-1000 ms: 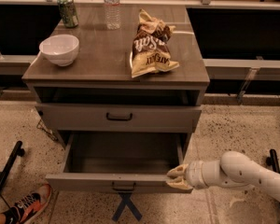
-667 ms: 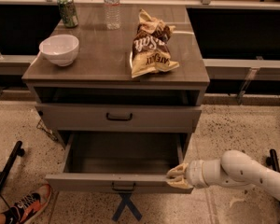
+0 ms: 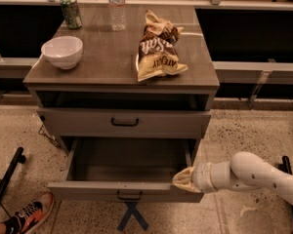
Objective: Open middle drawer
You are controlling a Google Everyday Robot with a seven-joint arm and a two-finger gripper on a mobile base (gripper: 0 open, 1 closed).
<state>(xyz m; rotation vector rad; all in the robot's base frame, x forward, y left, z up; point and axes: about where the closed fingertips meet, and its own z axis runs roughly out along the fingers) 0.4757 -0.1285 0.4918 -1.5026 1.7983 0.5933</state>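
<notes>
The middle drawer (image 3: pixel 129 191) is grey wood-grain with a small black bar handle. It stands pulled far out of the cabinet, and its inside shows empty. My gripper (image 3: pixel 183 180), cream-tipped on a white arm coming in from the right, rests at the drawer's right front corner, on the top edge of the front panel. The drawer above (image 3: pixel 124 123) has a like handle and is closed, under a dark slot below the cabinet top. Anything under the open drawer is hidden.
On the cabinet top (image 3: pixel 107 57) stand a white bowl (image 3: pixel 62 51), a green can (image 3: pixel 70 11), a water bottle (image 3: pixel 117 6) and a chip bag (image 3: pixel 157 48). A person's shoe (image 3: pixel 24 216) and a black bar (image 3: pixel 7 182) are on the floor at the left. A blue X mark (image 3: pixel 132 218) lies before the drawer.
</notes>
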